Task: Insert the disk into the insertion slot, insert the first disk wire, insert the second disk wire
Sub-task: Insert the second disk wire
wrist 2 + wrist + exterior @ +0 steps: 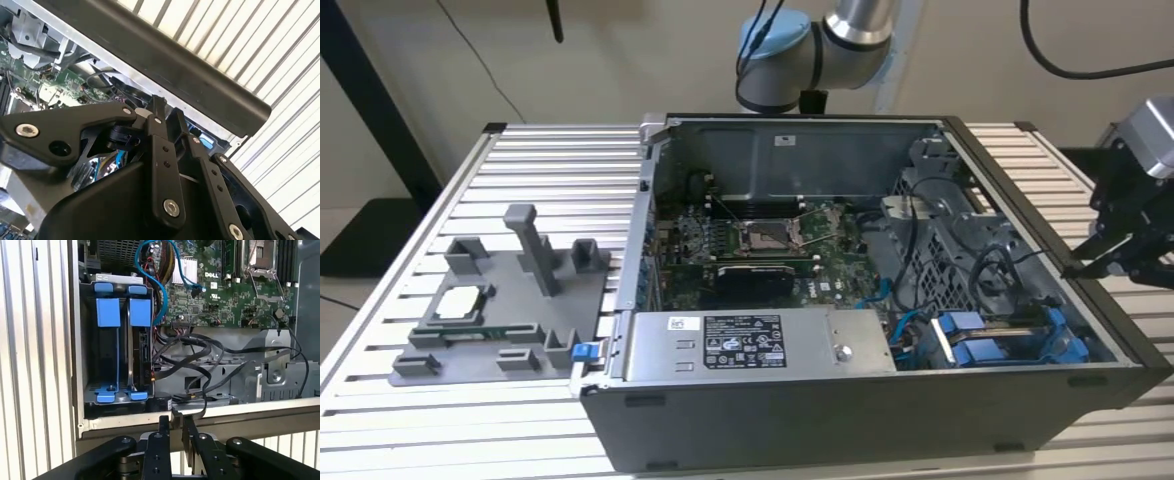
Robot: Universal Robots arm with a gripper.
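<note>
Counter (520, 150): ribbed bare metal, pale, satin sheen. Computer case (854, 420): sheet metal, dark matt paint outside (unpainted grey inside). Gripper (175, 422): smooth matt black links, bright metal screws. Carrier frames (108, 311): smooth blue plastic, slightly glossy. Power-supply box (854, 335): dull grey metal, white paper label.
</note>
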